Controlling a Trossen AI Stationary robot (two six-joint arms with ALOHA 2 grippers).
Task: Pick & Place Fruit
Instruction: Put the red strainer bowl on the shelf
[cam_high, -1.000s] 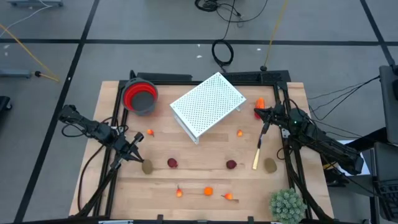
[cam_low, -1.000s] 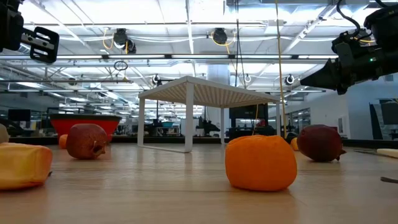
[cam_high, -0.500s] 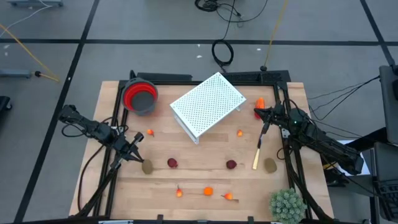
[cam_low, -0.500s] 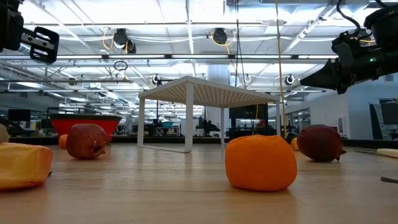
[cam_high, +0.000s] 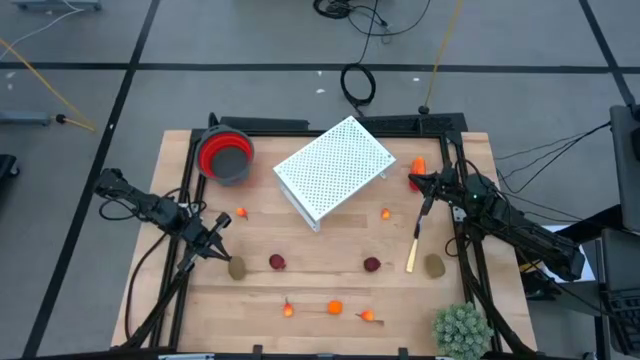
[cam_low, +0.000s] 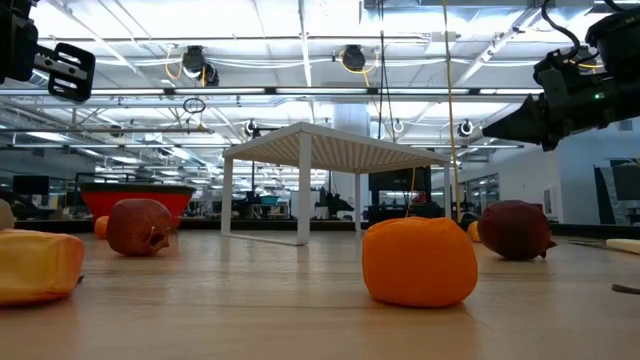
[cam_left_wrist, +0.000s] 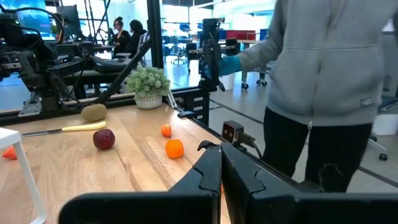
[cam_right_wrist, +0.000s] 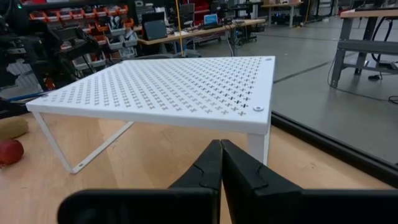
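While both pincers hang clenched and empty, the fruit lies loose across the worktop (cam_high: 330, 275).

The left pincer (cam_high: 222, 236) hovers just beside an olive-brown oval (cam_high: 237, 268), which lies toward the worktop's front edge from its tips; a dark red ball (cam_high: 277, 262) sits next along. The right pincer (cam_high: 422, 182) hangs well apart by the white perforated rack (cam_high: 335, 168), so the left arm looks nearer.

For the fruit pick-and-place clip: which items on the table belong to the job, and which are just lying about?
Job:
- olive-brown ovals
- dark red balls
- small orange pieces

Lying about:
- white perforated rack
- red bowl
- spiky green plant ball
- pale yellow stick
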